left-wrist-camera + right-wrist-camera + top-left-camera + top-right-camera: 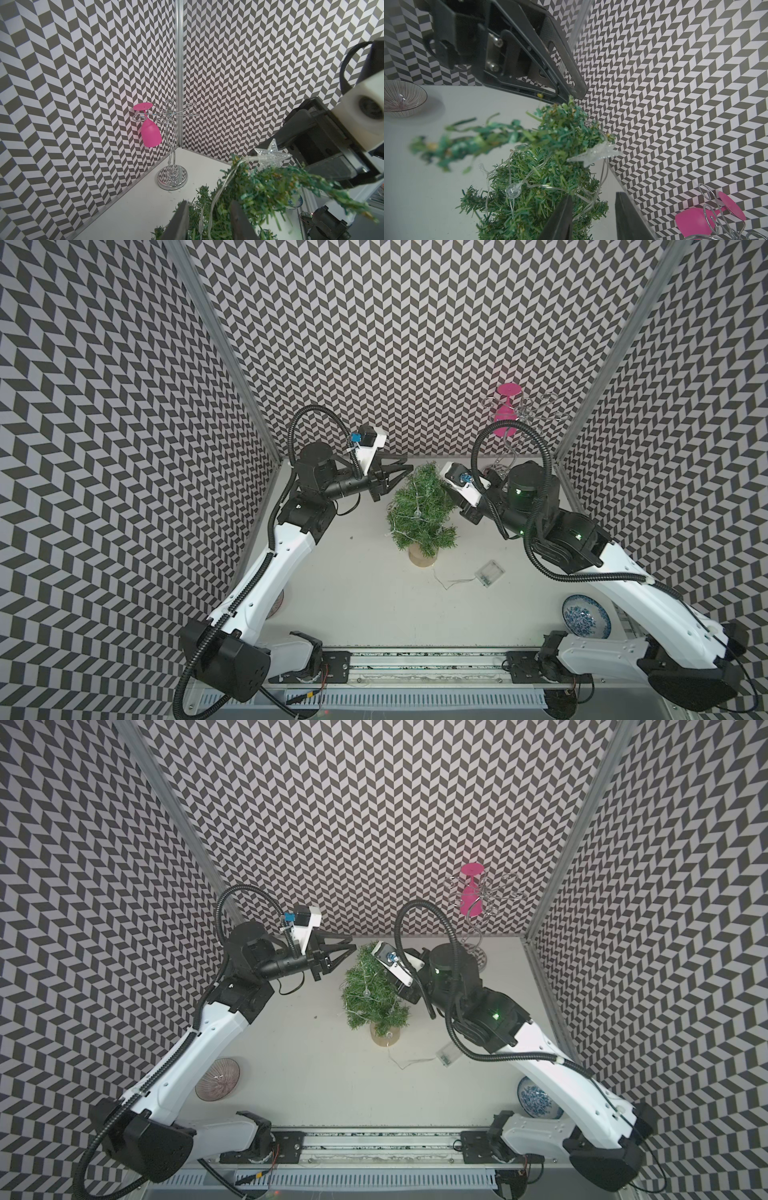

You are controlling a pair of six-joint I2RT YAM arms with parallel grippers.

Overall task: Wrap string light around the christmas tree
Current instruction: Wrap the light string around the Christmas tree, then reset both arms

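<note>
The left gripper (208,202) hangs by the treetop, jaws apart on nothing, likely waiting for wire. The bushy christmas tree (419,522) on its pale wooden stump (422,558) wears loops of thin, clear string light (513,190), a glittery star (270,155) on top. The right gripper (593,196), jaws parted and empty, sits close; the clear battery box (490,572) lies on the table (353,593) nearby.

A robotics lab test cell: a white bench (365,593) boxed in by chevron-patterned walls (415,344) on aluminium posts (179,62), with left arm (270,568) and right arm (665,614) bolted to a rail (424,659) along its front.
</note>
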